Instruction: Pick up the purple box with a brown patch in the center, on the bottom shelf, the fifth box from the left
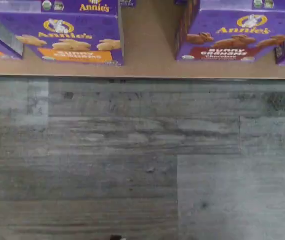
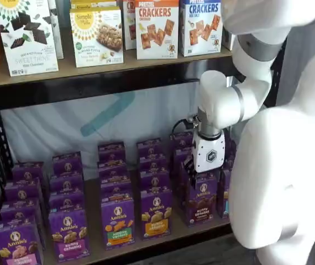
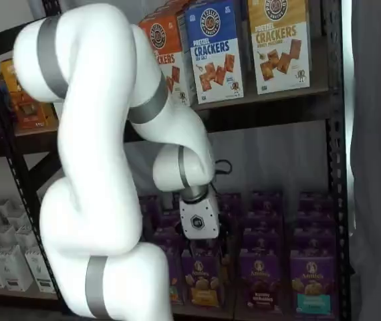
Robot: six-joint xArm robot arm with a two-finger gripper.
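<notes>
Purple box [image 1: 235, 37] with the brown patch stands at the front edge of the bottom shelf [image 1: 147, 67] in the wrist view, apart from an orange-patch Annie's box [image 1: 65, 35]; grey plank floor [image 1: 142, 160] lies before the shelf. In a shelf view we see the gripper [image 2: 207, 171] out in front of the purple box [image 2: 201, 200]. In a shelf view its white body [image 3: 200, 221] hangs over the floor before the front boxes; we cannot tell how the fingers stand.

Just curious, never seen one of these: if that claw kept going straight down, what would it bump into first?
Probably the grey plank floor right under the gripper, though depth is unclear.
</notes>
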